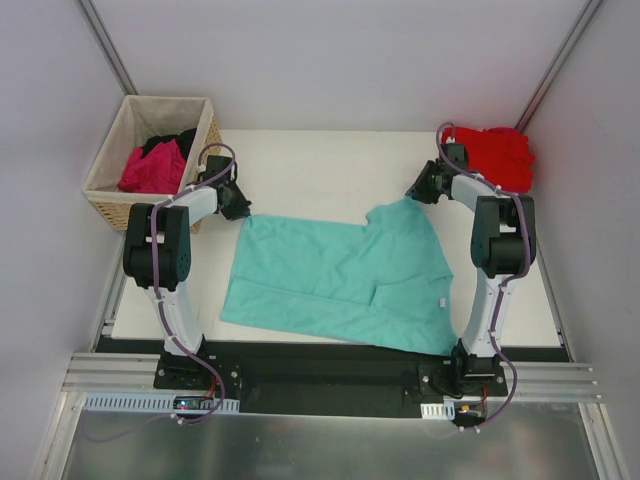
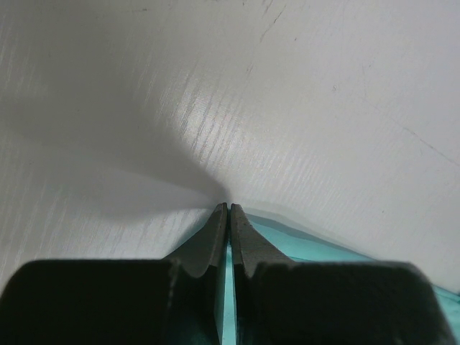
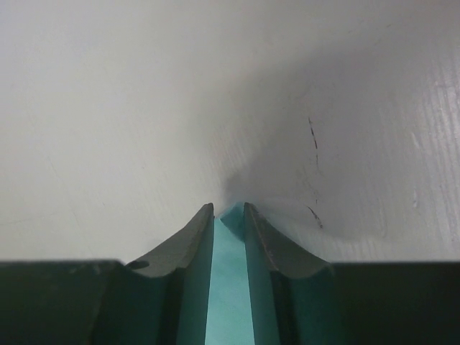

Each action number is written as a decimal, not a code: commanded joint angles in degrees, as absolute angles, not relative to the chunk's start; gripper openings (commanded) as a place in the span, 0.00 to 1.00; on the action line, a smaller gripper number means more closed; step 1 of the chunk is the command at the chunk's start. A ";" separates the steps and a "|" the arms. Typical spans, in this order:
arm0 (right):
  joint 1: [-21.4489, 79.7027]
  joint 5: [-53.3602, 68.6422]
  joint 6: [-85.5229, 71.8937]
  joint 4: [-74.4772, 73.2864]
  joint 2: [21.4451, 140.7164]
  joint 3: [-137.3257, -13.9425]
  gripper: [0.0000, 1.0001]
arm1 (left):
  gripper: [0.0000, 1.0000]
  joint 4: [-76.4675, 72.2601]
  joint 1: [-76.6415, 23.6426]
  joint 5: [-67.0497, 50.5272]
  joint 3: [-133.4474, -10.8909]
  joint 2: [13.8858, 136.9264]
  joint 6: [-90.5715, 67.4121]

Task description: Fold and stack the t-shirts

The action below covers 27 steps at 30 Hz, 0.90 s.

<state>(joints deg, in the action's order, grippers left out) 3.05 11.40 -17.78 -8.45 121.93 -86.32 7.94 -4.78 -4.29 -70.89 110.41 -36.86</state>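
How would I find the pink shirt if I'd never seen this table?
Look at the far left corner of the white table, where a woven basket stands. The pink t-shirt lies bunched inside it beside a black one. The teal t-shirt is spread on the table, and the red one sits far right.

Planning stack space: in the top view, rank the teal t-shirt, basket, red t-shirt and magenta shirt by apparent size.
1. teal t-shirt
2. basket
3. red t-shirt
4. magenta shirt
The last two are bunched and look close, so their order is unsure.
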 commanded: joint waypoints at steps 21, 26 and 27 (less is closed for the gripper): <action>3.34 11.34 -17.67 -10.37 121.20 -87.63 0.01 | 0.00 7.56 -4.48 -5.36 -73.03 108.55 -34.90; 3.60 12.22 -16.88 -10.63 116.90 -87.02 0.01 | 0.00 7.12 -4.48 -6.06 -73.56 106.62 -34.28; 3.78 12.13 -16.70 -10.72 115.94 -86.75 0.01 | 0.00 7.21 -4.48 -6.06 -73.56 105.83 -34.28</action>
